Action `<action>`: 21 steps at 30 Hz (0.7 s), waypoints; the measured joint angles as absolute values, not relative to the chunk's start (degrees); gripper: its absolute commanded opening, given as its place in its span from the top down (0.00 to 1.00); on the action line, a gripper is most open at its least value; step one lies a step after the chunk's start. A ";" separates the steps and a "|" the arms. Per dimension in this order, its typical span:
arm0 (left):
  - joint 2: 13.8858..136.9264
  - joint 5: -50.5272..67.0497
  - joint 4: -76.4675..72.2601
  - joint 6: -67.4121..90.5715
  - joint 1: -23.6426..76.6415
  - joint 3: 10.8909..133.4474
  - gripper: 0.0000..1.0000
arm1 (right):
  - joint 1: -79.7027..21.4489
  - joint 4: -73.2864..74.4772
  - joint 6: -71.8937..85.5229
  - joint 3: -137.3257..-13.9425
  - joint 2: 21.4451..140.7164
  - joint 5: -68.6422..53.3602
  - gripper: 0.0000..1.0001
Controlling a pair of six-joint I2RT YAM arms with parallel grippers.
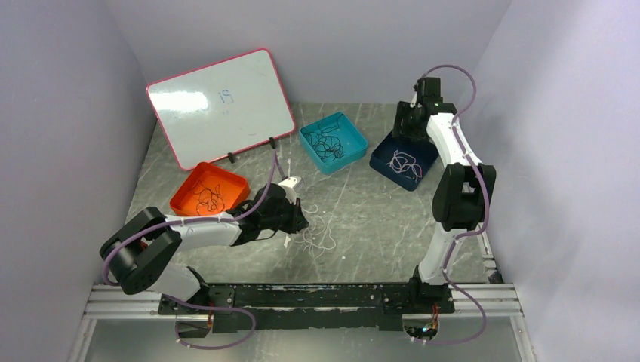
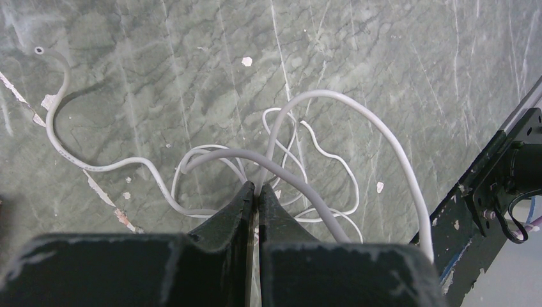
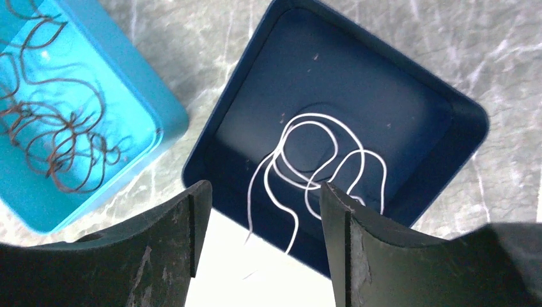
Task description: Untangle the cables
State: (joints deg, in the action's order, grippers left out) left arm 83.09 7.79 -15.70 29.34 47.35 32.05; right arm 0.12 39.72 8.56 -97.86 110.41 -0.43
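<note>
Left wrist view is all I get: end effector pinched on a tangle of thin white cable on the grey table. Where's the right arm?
Observer: Right end effector hangs over a dark blue square plastic tray toward the back right, jaws open, nothing between them.
Operator: Anything in that tray?
Observer: One thin white looped cable, lying loose on its floor.
Operator: Other trays?
Observer: A teal square plastic tray beside the blue one, beyond your white cable tangle, holds thin dark reddish-brown cables.
</note>
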 measured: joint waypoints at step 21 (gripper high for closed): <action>83.81 8.84 -15.62 28.69 47.35 32.08 0.93 | -3.86 49.60 6.96 -96.84 112.64 -4.40 0.57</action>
State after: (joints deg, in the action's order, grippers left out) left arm 83.81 8.84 -15.62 28.69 47.35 32.08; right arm -3.86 49.60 6.96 -96.84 112.64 -4.40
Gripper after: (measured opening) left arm 0.079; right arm 0.453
